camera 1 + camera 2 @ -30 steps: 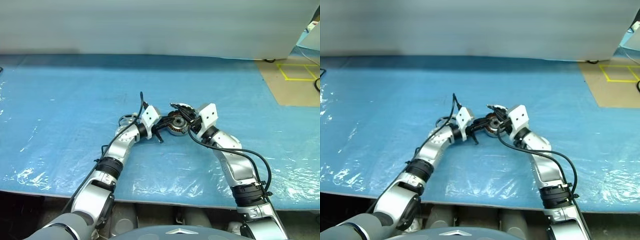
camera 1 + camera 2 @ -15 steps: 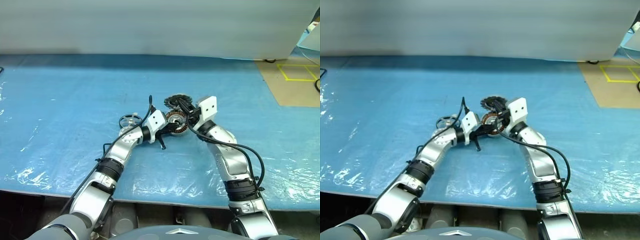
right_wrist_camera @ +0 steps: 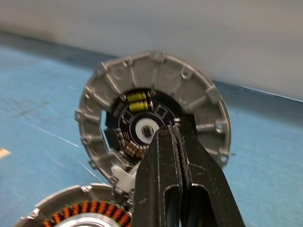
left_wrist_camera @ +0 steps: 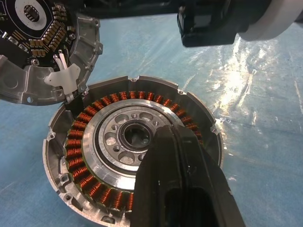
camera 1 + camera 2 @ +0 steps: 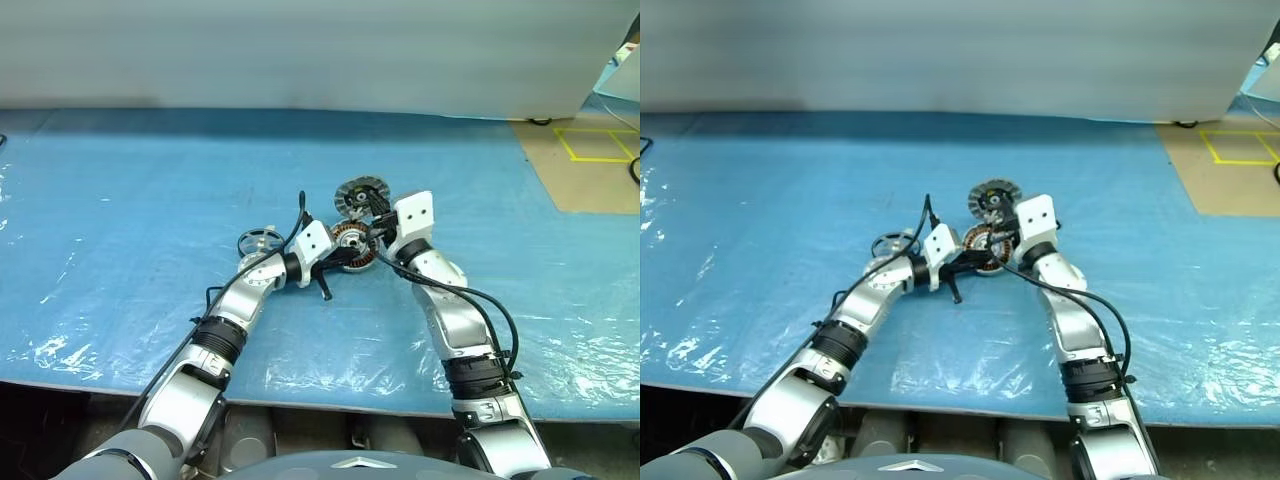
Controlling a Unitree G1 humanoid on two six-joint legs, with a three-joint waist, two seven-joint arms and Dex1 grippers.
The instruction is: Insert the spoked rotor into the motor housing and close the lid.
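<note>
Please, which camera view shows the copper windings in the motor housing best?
The left wrist view: the motor housing is seen from above with most of its ring visible. The right wrist view catches its rim, and the eye views show it between the arms.

Housing (image 4: pixel 61 137) silver, copper windings; lid (image 3: pixel 199 94) grey, perhaps ribbed.

Both arms are silver metal with ribbed black joint collars and loose black cables looping alongside. Each wrist carries a white boxy camera block (image 5: pixel 414 218), and the left gripper (image 5: pixel 352 255) and right gripper (image 5: pixel 375 212) have black fingers (image 3: pixel 163 189).
</note>
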